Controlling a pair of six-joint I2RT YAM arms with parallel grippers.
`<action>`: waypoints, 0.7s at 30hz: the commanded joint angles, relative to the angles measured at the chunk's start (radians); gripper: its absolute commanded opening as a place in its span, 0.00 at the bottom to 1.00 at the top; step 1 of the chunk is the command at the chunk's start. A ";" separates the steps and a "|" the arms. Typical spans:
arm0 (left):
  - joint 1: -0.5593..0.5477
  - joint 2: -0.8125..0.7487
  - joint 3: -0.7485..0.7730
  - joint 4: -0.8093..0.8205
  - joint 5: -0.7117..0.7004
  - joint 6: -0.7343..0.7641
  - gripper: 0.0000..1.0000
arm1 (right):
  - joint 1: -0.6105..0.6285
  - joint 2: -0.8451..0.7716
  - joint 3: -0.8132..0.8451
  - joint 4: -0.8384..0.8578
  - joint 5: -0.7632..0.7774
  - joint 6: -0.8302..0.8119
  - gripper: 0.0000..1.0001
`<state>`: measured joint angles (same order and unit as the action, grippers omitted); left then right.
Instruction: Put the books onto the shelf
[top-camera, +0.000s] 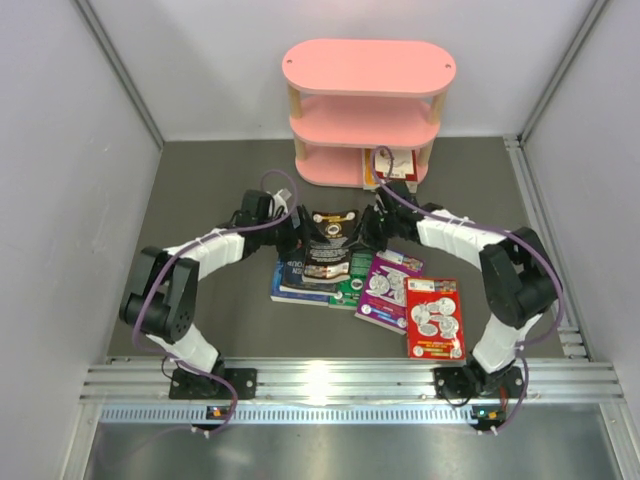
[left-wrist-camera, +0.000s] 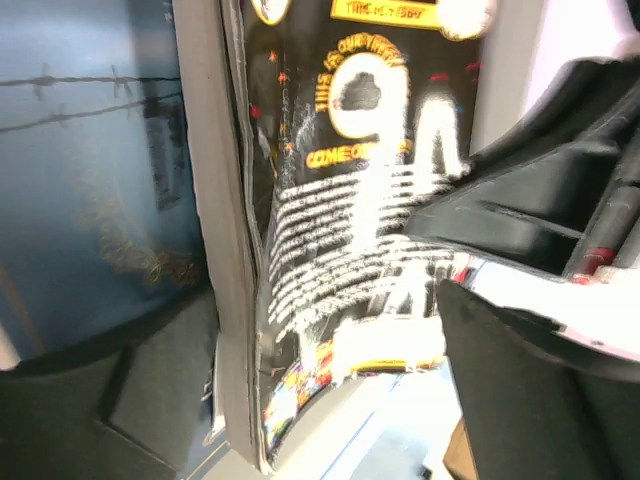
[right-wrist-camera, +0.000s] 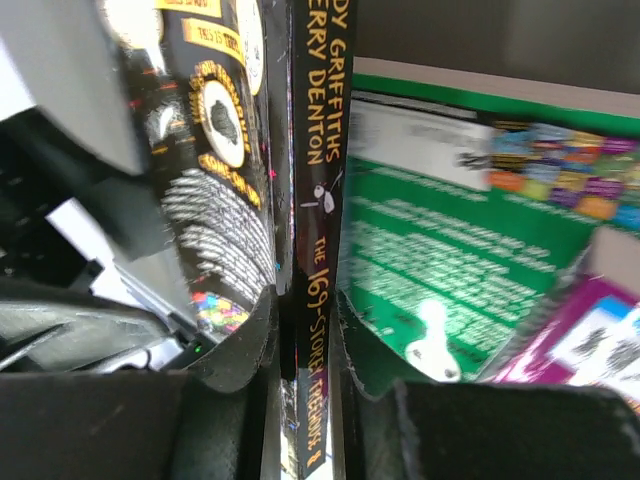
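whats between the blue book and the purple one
The green book lies there, partly hidden by the black book in front of it; the top view shows it best.

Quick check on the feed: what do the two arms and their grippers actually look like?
Both the left arm and right arm have white links between bulky black joints, on black base plates. A purple cable loops along each. The left gripper and right gripper are black, with two blocky fingers. No markings are readable.

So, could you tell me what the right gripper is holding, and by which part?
The right gripper holds the black book, jaws clamped on both covers at the spine edge.
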<state>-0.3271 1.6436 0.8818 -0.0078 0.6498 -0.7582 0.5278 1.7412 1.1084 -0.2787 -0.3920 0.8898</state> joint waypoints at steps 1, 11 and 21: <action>0.008 -0.033 0.040 -0.119 -0.134 0.056 0.98 | 0.023 -0.115 0.099 -0.028 -0.002 -0.043 0.00; 0.020 -0.030 0.040 0.069 -0.046 -0.088 0.98 | -0.054 -0.259 0.196 -0.048 -0.059 0.078 0.00; 0.057 -0.067 -0.124 0.567 0.045 -0.570 0.93 | -0.167 -0.427 -0.077 0.271 -0.163 0.333 0.00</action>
<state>-0.2760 1.5864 0.7921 0.3473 0.6750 -1.1435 0.3874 1.3922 1.0428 -0.2203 -0.4744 1.1130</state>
